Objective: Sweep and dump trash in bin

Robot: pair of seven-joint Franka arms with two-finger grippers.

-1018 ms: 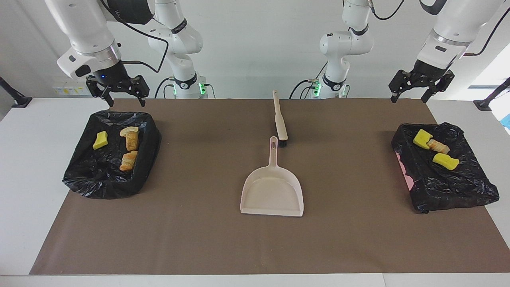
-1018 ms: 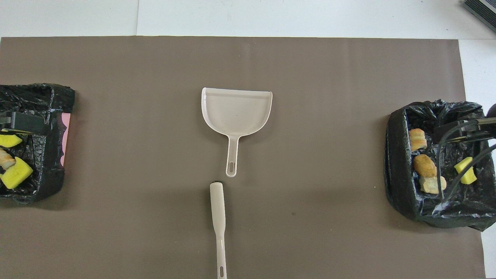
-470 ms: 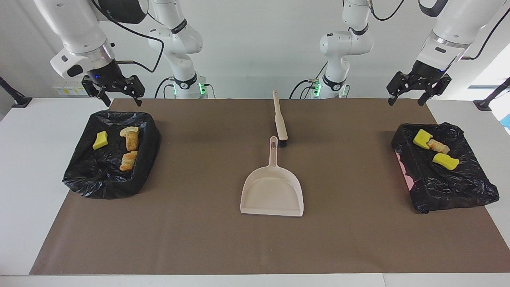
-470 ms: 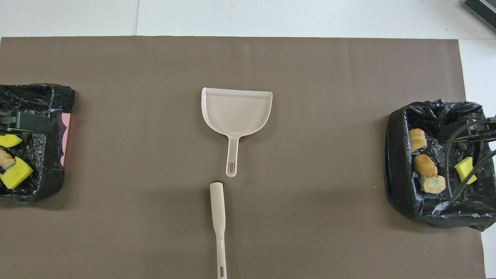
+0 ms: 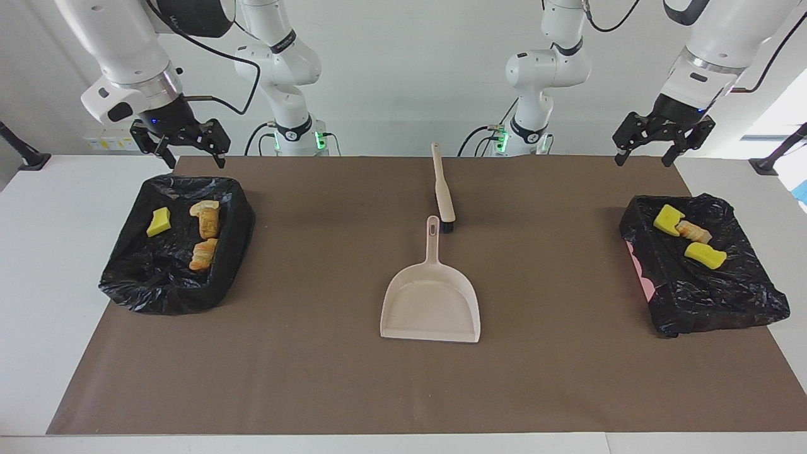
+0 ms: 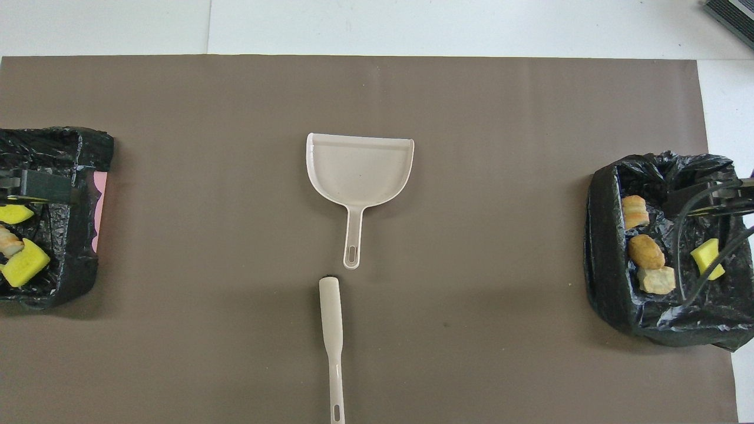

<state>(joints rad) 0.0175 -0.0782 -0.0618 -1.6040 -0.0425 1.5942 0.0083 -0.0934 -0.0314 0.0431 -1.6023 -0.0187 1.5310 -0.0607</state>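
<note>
The trash (image 5: pixel 205 234) already lies inside the two black-lined bins, none of it on the brown mat (image 5: pixel 315 353); four lumps sit in the bin at the right arm's end (image 5: pixel 135 284), a yellow sponge piece (image 5: pixel 159 222) and three bread-like chunks (image 6: pixel 645 251); three more sit in the bin at the left arm's end (image 5: pixel 719 309), two yellow pieces (image 5: pixel 705 255) with a tan chunk (image 5: pixel 693 232) between them; that makes all seven, so the sweeping and dumping look finished as far as can be judged; the beige dustpan (image 5: pixel 430 302) rests empty in the middle of the mat, its handle pointing toward the robots; the brush (image 5: pixel 442 189) lies just nearer to the robots than the pan's handle, bristle end close to it but apart; the right gripper (image 5: pixel 188 151) hangs in the air over the robot-side edge of its bin, fingers spread and holding nothing; the left gripper (image 5: pixel 652 148) hangs likewise over the mat's edge by its bin, fingers spread and empty; what seems left is only for both arms to wait or retire.
</note>
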